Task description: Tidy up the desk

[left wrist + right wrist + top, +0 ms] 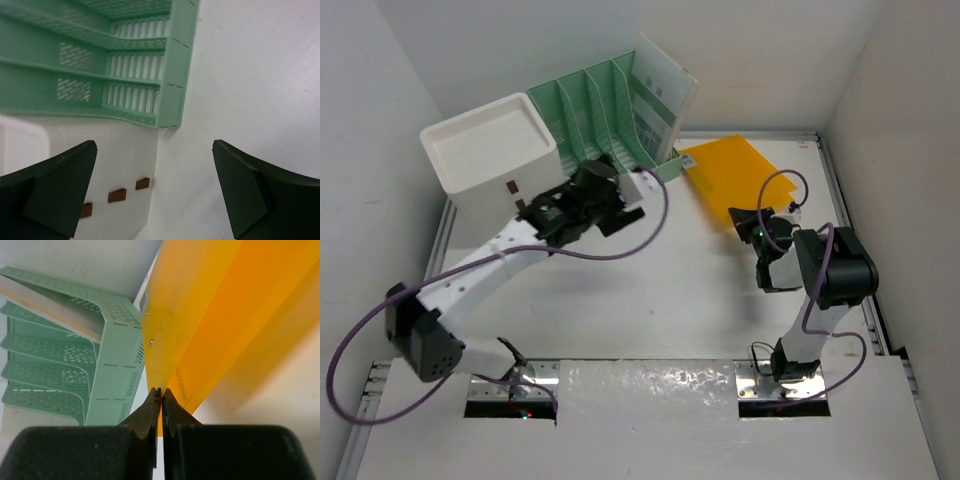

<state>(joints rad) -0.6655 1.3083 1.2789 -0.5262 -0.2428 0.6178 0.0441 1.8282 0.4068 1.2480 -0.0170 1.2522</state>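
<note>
Two right fingers [148, 415] pinch the orange folder [210, 315], print seemingly illegible; left fingers [55, 190] gape empty

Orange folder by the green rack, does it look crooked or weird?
Yes. The orange folder sits skewed to the edges of the desk, beside the green file rack rather than filed in a slot. The right gripper is pinching its near edge.

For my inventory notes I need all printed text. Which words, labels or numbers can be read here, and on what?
No text can be read.
On the paper in the green file rack: printed blocks, too small to read.
On the orange folder: a small edge label, too blurred to read.
</note>
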